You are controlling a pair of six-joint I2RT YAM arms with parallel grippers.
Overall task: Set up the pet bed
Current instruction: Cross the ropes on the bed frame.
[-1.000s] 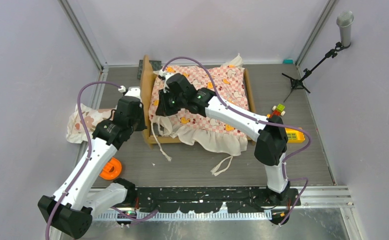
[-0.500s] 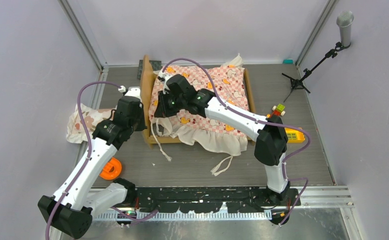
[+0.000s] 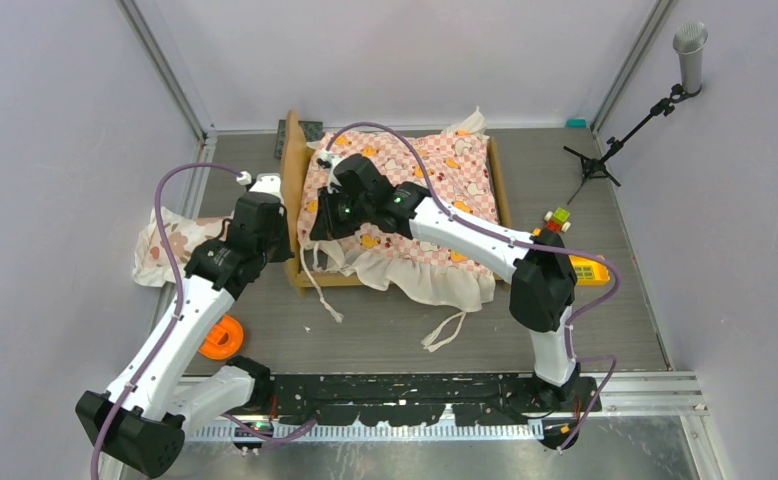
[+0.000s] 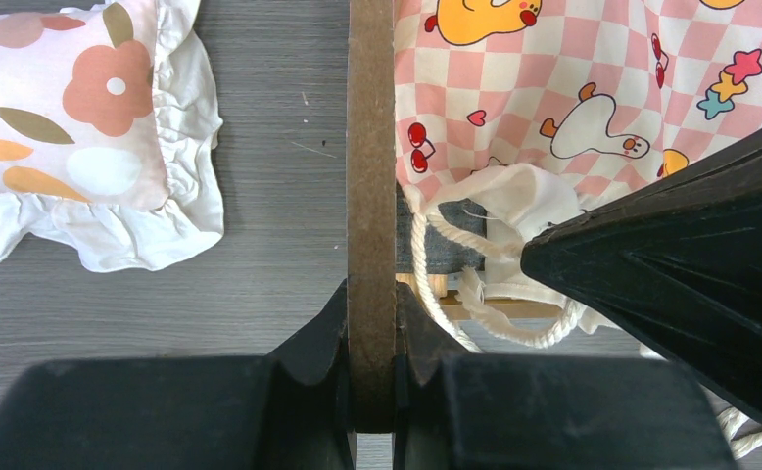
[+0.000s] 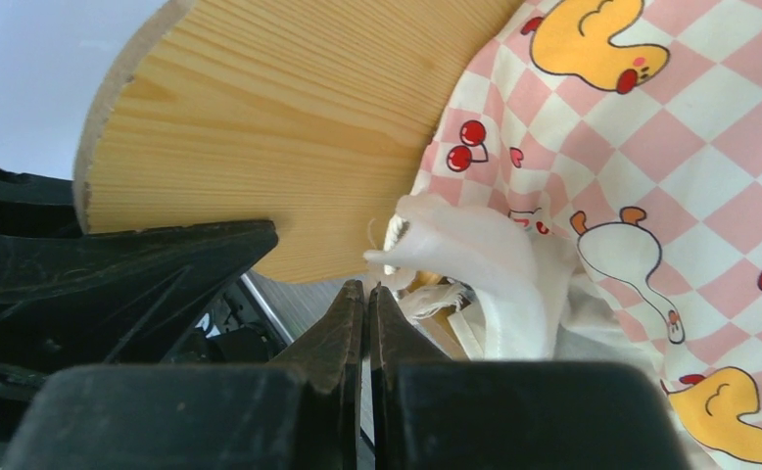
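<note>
The pet bed (image 3: 297, 275) stands mid-table, its tan headboard (image 3: 290, 170) on the left and a pink-checkered sheet (image 3: 425, 190) draped over it. My left gripper (image 4: 370, 328) is shut on the headboard's edge (image 4: 370, 147); a strip of dark grey mattress (image 4: 441, 250) shows beside it. My right gripper (image 5: 367, 294) is shut, its tips just under the sheet's white ruffled corner (image 5: 465, 245), in front of the headboard's face (image 5: 289, 117). The sheet's white cord is pinched between its fingertips. In the top view the right gripper (image 3: 321, 226) sits at the bed's near left corner.
A floral pillow (image 3: 170, 240) lies left of the bed. White cords (image 3: 445, 330) trail off the sheet onto the table. An orange roll (image 3: 222, 337) sits by the left arm. A coloured cube (image 3: 560, 217), a yellow object (image 3: 587, 268) and a microphone stand (image 3: 605, 150) are on the right.
The right gripper has shifted slightly toward the bed's near left corner. The left gripper still holds the headboard in the same place.
</note>
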